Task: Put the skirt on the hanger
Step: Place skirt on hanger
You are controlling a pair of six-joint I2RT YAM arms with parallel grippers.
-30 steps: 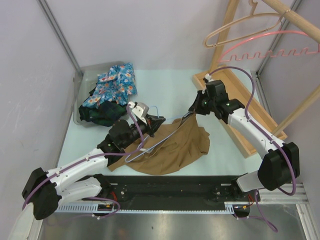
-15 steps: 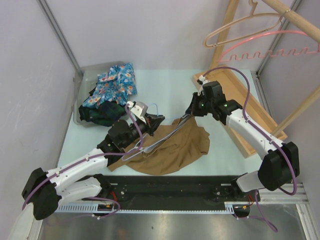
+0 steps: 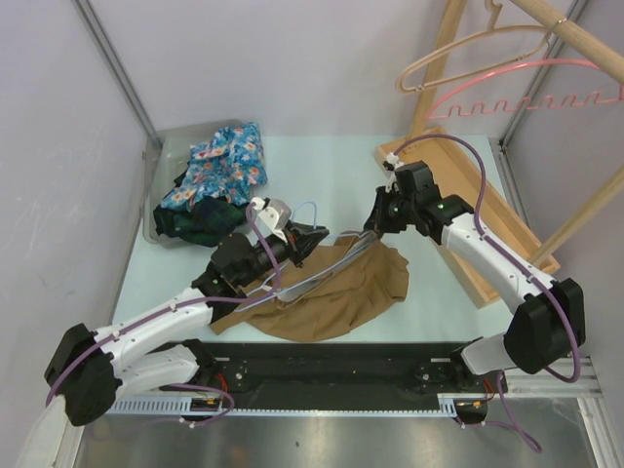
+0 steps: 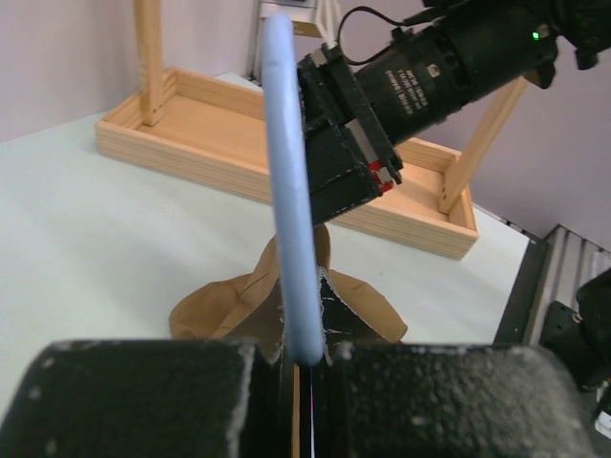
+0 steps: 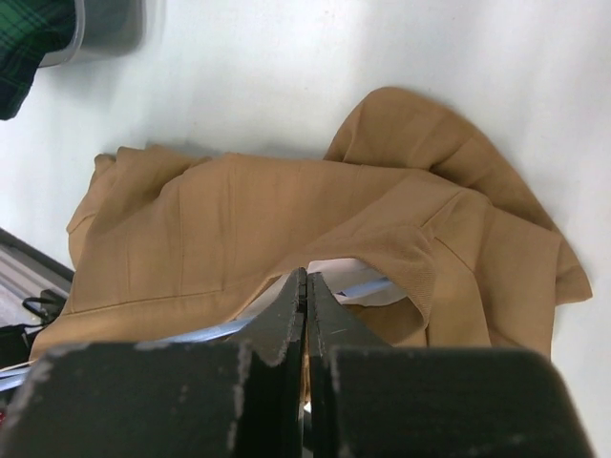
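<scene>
Tan skirt: crumpled mid-counter toward near edge, blue hanger arm within waist opening. Clamped on hanger: left claw. Pinching waistband: right claw.

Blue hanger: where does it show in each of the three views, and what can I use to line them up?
Top external: the blue hanger is at centre, slanting across the skirt.
Left wrist: an upright bar in mid-frame, rising from the bottom edge.
Right wrist: a thin strip low at centre, under the fabric's edge.
Shared landmark: the skirt.
</scene>
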